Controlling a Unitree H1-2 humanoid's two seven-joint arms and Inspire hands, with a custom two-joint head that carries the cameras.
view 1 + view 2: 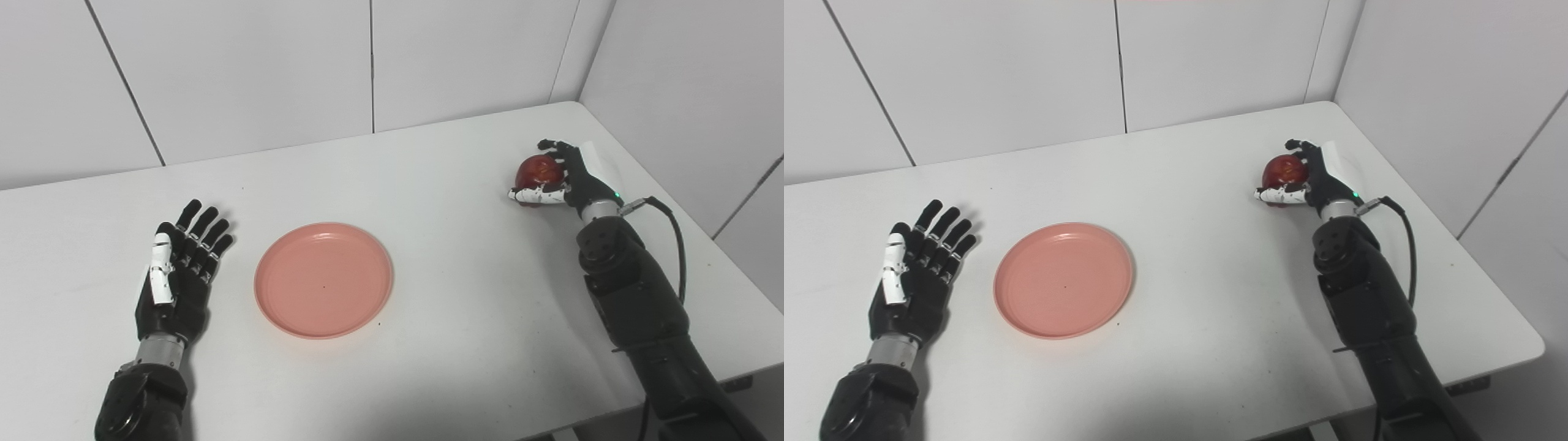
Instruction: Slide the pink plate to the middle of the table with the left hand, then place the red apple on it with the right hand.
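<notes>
A pink plate (323,279) lies flat near the middle of the white table (441,184), with nothing on it. To its left my left hand (179,269) rests flat and open, fingers spread, a short gap away from the plate's rim. At the far right my right hand (566,177) is wrapped around the red apple (538,171), thumb under it and fingers over its far side. The apple sits at or just above the table surface; I cannot tell which.
White wall panels close off the back and the right side of the table. The table's right edge runs close beside my right arm (637,294), and a black cable (674,226) loops off its wrist.
</notes>
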